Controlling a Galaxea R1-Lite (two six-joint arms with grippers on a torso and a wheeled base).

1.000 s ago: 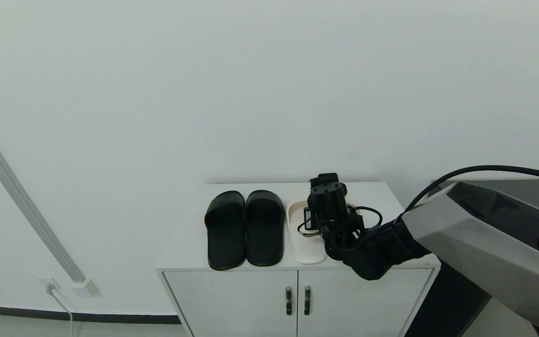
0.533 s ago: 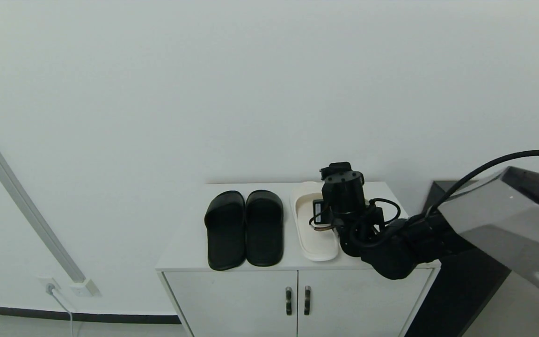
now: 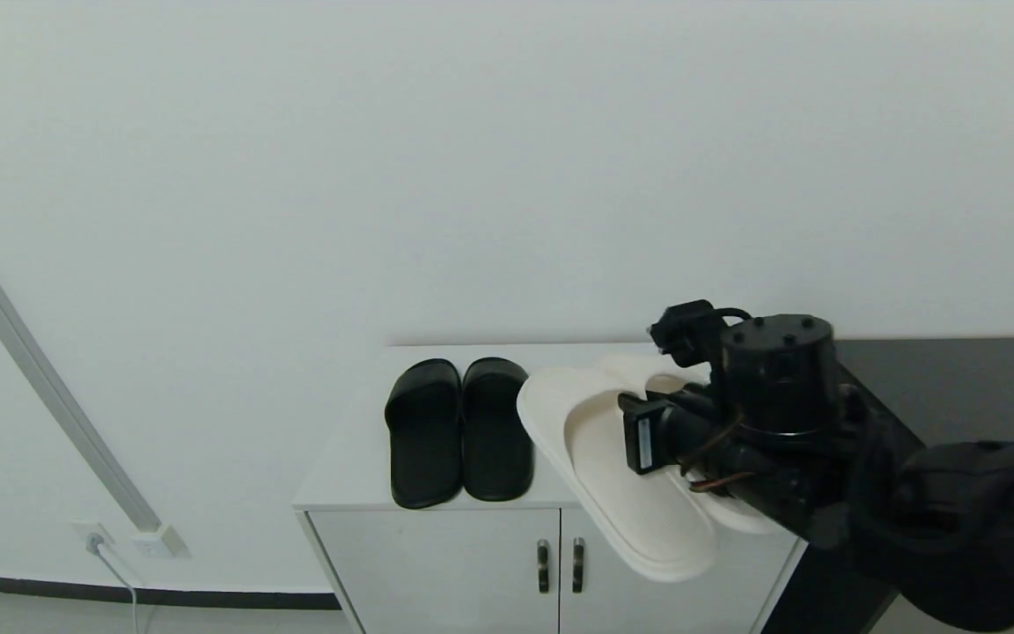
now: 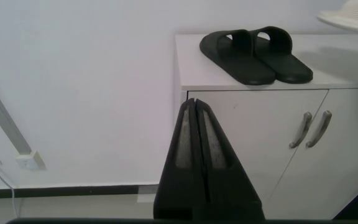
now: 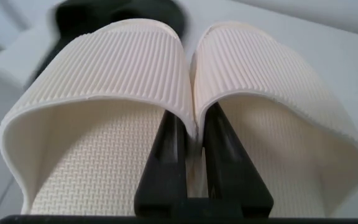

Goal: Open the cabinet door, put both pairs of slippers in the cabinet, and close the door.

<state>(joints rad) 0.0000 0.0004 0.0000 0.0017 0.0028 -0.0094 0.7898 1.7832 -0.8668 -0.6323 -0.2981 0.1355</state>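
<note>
The cabinet (image 3: pixel 340 480) stands against a white wall with both doors (image 3: pixel 437 563) shut, their two handles (image 3: pixel 543 565) side by side at the middle seam. The black slippers (image 3: pixel 459 431) lie side by side on the left half of its top, toes toward the wall. Low on the wall to the left sit a socket (image 3: pixel 89 535) and a slanting grey conduit (image 3: pixel 32 370). My right gripper (image 5: pixel 188 134) holds the white slippers (image 3: pixel 621 475) off the top, tilted, over the cabinet's right front edge and overlapping the right door in the head view. One finger sits inside each slipper, and the jaws pinch the two adjoining strap edges together. My left gripper (image 4: pixel 195 109) points forward, nearly level, in front of the cabinet's left edge, its jaws pressed together on nothing.
</note>
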